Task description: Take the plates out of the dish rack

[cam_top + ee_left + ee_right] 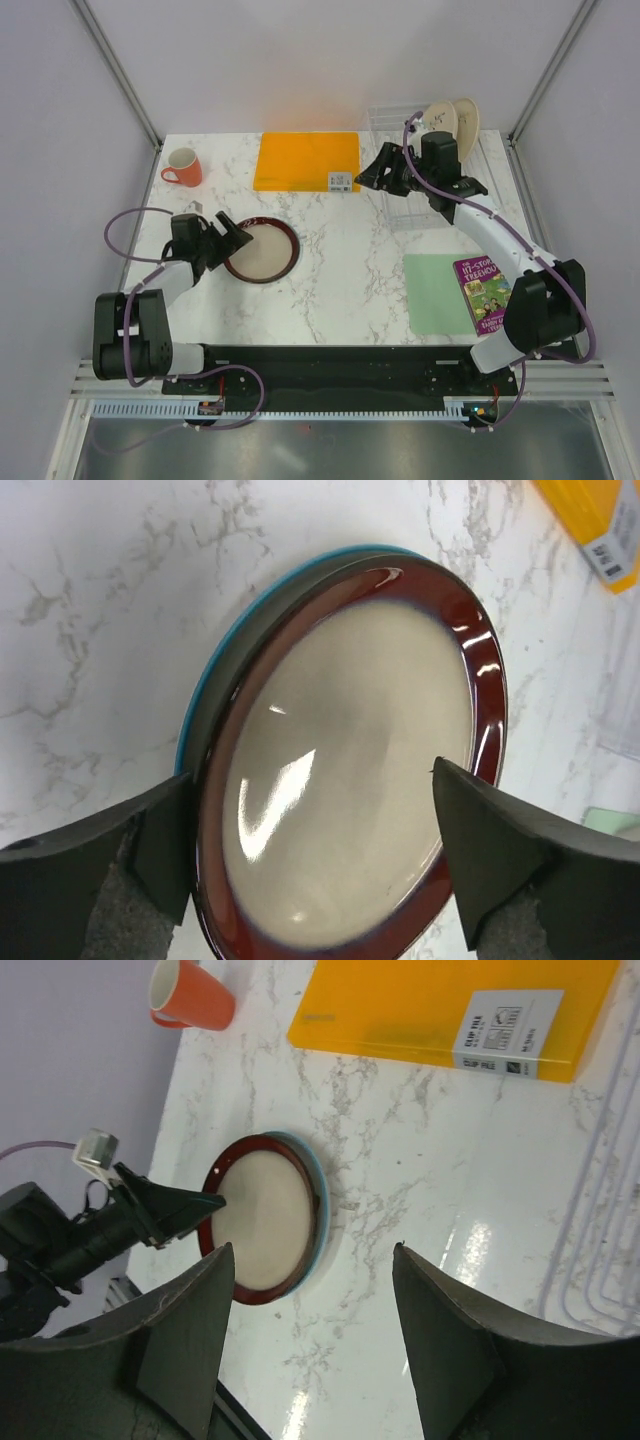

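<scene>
Plates: two cream round ceramic plates (441,122) upright in white wire dish rack (400,215), 1 o'clock; dark-red-rimmed beige plate (262,249) tops stack, 9 o'clock. Jaws apart on left gripper (228,236), astride stack, and right gripper (372,176), empty. Risk: retreating fingers drag stack.

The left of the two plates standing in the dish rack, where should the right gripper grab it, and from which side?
Probably its top rim, coming down from above, one finger on each face. The left plate stands on edge in the dish rack, so only that upper rim rises clear of the wires.
</scene>
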`<act>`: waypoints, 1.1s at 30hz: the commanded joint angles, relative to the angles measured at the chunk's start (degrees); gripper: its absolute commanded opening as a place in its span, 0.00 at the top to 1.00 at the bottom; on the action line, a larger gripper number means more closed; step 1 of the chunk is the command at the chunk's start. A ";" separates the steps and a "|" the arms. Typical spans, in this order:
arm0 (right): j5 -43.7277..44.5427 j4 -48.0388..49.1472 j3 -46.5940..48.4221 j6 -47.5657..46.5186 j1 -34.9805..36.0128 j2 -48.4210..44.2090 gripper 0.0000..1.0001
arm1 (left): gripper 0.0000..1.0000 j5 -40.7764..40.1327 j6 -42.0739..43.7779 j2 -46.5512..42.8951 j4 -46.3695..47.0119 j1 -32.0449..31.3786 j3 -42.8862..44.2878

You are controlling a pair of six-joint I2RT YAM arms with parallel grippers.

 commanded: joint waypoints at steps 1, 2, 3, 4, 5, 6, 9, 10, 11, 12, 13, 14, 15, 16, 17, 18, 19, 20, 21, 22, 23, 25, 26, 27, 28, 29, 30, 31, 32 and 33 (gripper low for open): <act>6.51 -6.35 7.40 -7.40 -0.57 0.32 0.28 | 0.00 -6.10 5.51 2.35 -5.17 -0.75 5.26; 7.73 -7.58 8.29 -8.63 -0.66 0.32 0.28 | 0.00 -6.99 5.69 2.79 -6.05 -1.10 5.88; 9.40 -9.16 9.00 -9.42 -0.58 0.24 0.28 | 0.00 -7.69 5.52 2.79 -6.06 -1.19 6.14; 10.46 -9.79 10.14 -11.08 -0.75 0.15 0.28 | 0.00 -7.70 5.08 2.88 -6.06 -1.19 6.15; 11.52 -10.49 10.76 -11.71 -0.92 0.23 0.26 | 0.00 -7.70 5.08 2.88 -7.46 -1.28 6.41; 12.31 -12.06 11.46 -12.41 -0.93 0.41 0.26 | 0.00 -8.57 5.08 2.88 -8.17 -1.45 6.67; 19.06 -15.66 14.97 -15.84 -1.36 1.02 0.24 | 0.00 -14.87 5.43 1.74 -11.24 -2.42 7.90; 22.83 -16.46 16.64 -16.72 -1.63 1.20 0.24 | 0.00 -15.69 5.52 0.87 -12.64 -2.42 7.99; 25.65 -17.08 17.61 -18.64 -1.72 1.55 0.24 | 0.00 -16.65 5.17 0.25 -13.18 -2.34 8.08; 28.03 -18.31 18.66 -19.53 -1.72 2.60 0.23 | 0.00 -17.01 4.91 -0.45 -13.36 -2.42 7.82; 30.31 -18.93 20.59 -20.49 -1.72 3.13 0.23 | 0.00 -19.02 4.56 -1.07 -13.71 -2.51 7.73; 35.03 -19.54 21.74 -22.42 -1.72 3.83 0.23 | 0.00 -19.91 4.55 -2.12 -14.15 -2.51 7.82; 36.82 -20.59 23.75 -23.48 -1.72 5.49 0.23 | 0.00 -21.22 4.47 -2.56 -14.58 -2.60 7.99; 38.67 -20.95 24.73 -24.45 -1.72 6.21 0.23 | 0.00 -21.58 4.55 -2.91 -14.94 -2.60 8.08; 41.56 -21.39 25.78 -25.24 -1.80 7.00 0.23 | 0.00 -21.67 4.47 -3.44 -15.29 -2.69 8.17; 43.06 -21.66 27.01 -26.47 -1.80 8.31 0.23 | 0.00 -21.59 4.46 -3.53 -15.29 -2.86 8.26; 44.12 -21.75 27.55 -27.00 -1.80 8.84 0.22 | 0.00 -21.50 4.73 -3.36 -15.47 -3.04 8.43; 46.05 -22.01 28.07 -27.70 -1.89 9.81 0.23 | 0.00 -21.58 5.08 -2.75 -15.82 -3.21 8.69; 46.68 -22.01 28.60 -27.97 -1.89 9.99 0.22 | 0.00 -22.02 5.17 -2.48 -16.43 -3.56 9.57; 47.47 -22.01 28.61 -28.15 -2.07 10.25 0.22 | 0.00 -22.37 5.17 -2.04 -16.96 -3.74 9.92; 48.78 -22.01 28.69 -28.24 -1.98 10.60 0.22 | 0.00 -23.33 5.26 -1.52 -18.01 -4.00 10.54; 49.84 -21.92 28.69 -28.67 -2.07 11.04 0.21 | 0.00 -24.57 4.99 -1.42 -18.80 -4.36 10.89; 50.46 -21.75 28.69 -28.85 -2.07 11.57 0.21 | 0.00 -26.05 4.91 -1.51 -19.24 -4.36 10.89; 51.51 -21.66 28.78 -29.46 -2.16 11.83 0.21 | 0.00 -26.50 4.64 -2.56 -19.33 -4.36 10.81; 52.13 -21.48 28.78 -29.56 -2.24 12.10 0.21 | 0.00 -27.12 4.47 -3.35 -19.51 -4.36 10.72; 52.57 -21.13 28.78 -29.90 -2.42 12.71 0.21 | 0.00 -28.34 4.20 -4.23 -19.60 -4.36 10.20; 53.27 -21.04 29.30 -30.08 -2.77 12.98 0.21 | 0.00 -29.05 3.94 -6.50 -19.51 -4.36 10.02; 53.45 -21.04 29.57 -30.43 -2.86 13.41 0.21 | 0.00 -29.58 3.94 -7.48 -19.60 -4.36 9.93; 53.62 -20.78 29.83 -30.61 -3.12 14.03 0.21 | 0.00 -29.84 3.94 -8.71 -19.60 -4.36 9.75; 53.63 -20.61 30.62 -30.96 -3.56 14.38 0.21 | 0.00 -29.67 4.02 -9.59 -19.16 -4.44 9.84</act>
